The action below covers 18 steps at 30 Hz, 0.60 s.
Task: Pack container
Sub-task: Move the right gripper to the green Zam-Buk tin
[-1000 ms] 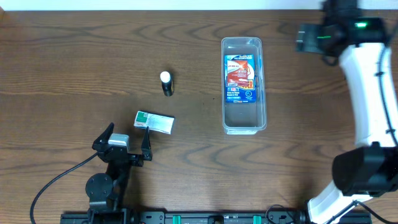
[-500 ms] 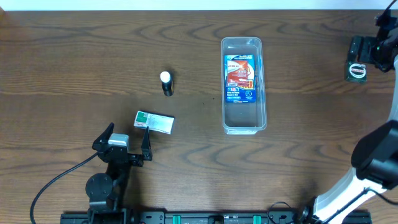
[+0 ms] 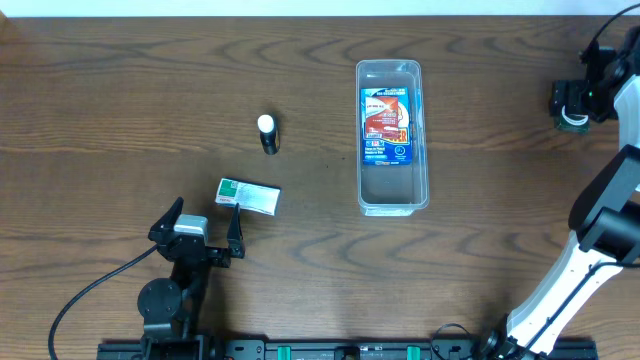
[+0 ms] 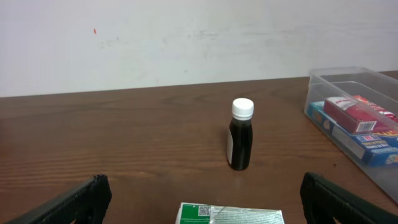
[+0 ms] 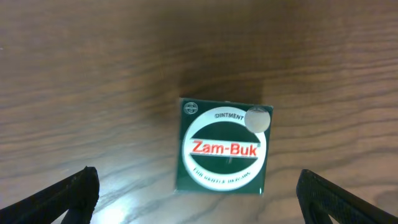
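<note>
The clear plastic container (image 3: 392,135) stands right of centre and holds a blue and red box (image 3: 386,123); it also shows in the left wrist view (image 4: 357,118). A small dark bottle with a white cap (image 3: 268,133) stands left of it (image 4: 241,134). A green and white packet (image 3: 248,195) lies just in front of my open left gripper (image 3: 200,222), between its fingers in the left wrist view (image 4: 231,214). My right gripper (image 3: 572,100) hovers open at the far right edge above a green Zam-Buk ointment box (image 5: 226,145).
The table's far edge meets a white wall (image 4: 186,37). The left arm's cable (image 3: 90,290) trails over the near left of the table. The right arm (image 3: 600,220) stretches along the right edge.
My right arm has come down and moved further right and now hangs over the Zam-Buk box. The left arm and the objects have not moved.
</note>
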### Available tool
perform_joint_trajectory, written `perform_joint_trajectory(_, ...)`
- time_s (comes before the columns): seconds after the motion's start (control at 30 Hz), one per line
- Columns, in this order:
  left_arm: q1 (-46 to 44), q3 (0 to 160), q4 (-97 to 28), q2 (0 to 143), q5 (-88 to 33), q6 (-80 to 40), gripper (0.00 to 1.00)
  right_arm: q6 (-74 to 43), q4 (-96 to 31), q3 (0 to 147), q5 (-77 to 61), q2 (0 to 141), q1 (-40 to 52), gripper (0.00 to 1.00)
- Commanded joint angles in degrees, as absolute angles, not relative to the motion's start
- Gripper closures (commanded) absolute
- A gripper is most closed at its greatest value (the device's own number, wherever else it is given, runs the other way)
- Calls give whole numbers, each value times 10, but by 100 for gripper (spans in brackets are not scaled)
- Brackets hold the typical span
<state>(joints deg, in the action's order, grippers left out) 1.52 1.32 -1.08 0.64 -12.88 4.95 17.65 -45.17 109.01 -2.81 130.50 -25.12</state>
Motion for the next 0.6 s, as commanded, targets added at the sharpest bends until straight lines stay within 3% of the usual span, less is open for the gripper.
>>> perform_joint_trajectory(0.0, 19, 2, -29, 6, -130, 53, 2, 189, -441, 1089, -31, 1328, -259, 1)
perform_joint_trajectory(0.57, 19, 2, -29, 6, -130, 53, 2, 172, -398, 1089, -33, 1369, -264, 1)
